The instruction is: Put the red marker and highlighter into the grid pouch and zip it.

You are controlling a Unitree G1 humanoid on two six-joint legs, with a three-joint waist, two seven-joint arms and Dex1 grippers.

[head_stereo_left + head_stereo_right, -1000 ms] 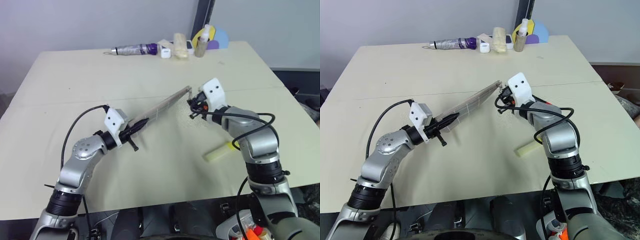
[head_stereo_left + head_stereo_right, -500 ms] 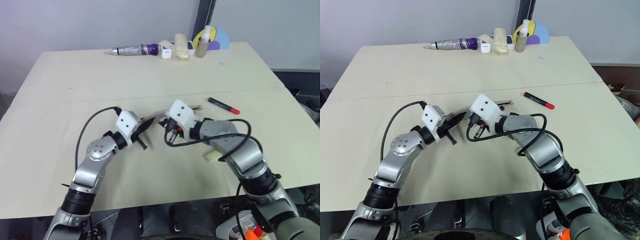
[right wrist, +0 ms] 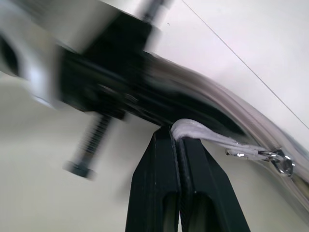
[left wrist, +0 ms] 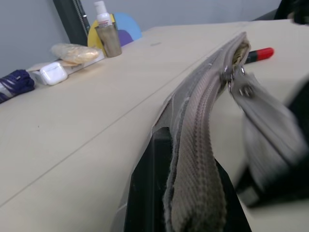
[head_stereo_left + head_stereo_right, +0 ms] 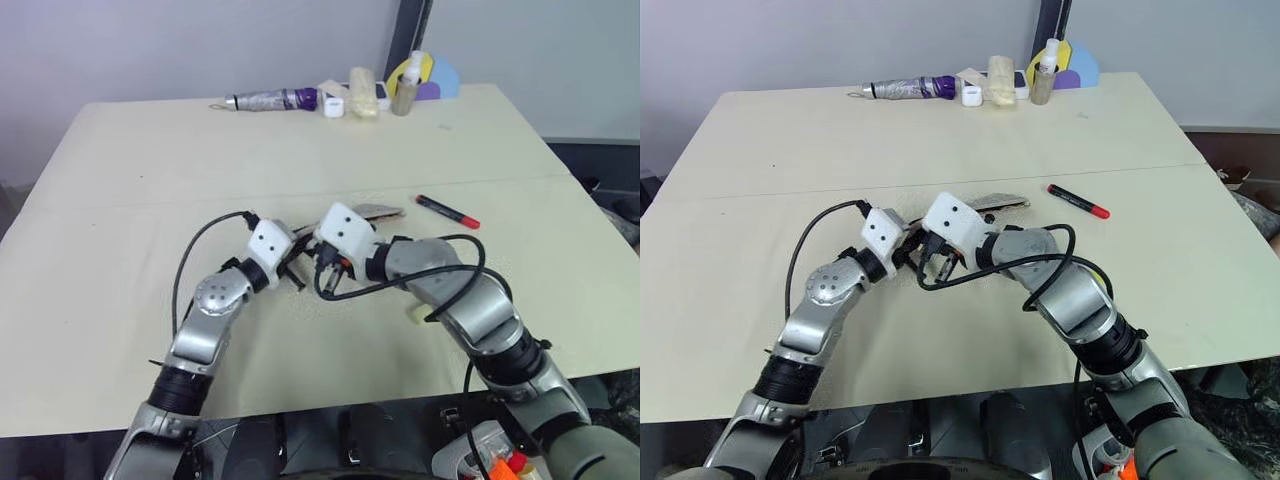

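On the wide cream-coloured table (image 5: 120, 180), the left end effector (image 5: 902, 255) sits just left of the middle, its two black fingers (image 4: 154, 193) clamped shut on one end of the grey fabric grid pouch (image 4: 203, 145), gripping it along the woven zipper edge. The pouch runs from that grip away to the right, lifted at the held end, with its far end (image 5: 998, 202) low near the table surface.

Right beside it, almost touching, the right end effector (image 5: 932, 262) points down and toward the left one. Its fingers (image 3: 166, 193) are pressed together on the pale grey fabric zipper pull tab (image 3: 193, 133), whose small metal slider (image 3: 282, 164) hangs on the pouch's zipper line.

Further right, the slim red marker with a black cap end (image 5: 447, 211) lies flat on the table, just beyond the pouch's far end and apart from it. The pale yellow-green highlighter (image 5: 418, 312) lies on the table nearer the robot, mostly hidden behind the right forearm.

Along the far edge of the table stand a silver-and-purple tube (image 5: 265, 100), a small white case (image 5: 332, 105), a pale wrapped bundle (image 5: 361, 92) and a small bottle with a white cap (image 5: 405, 88).
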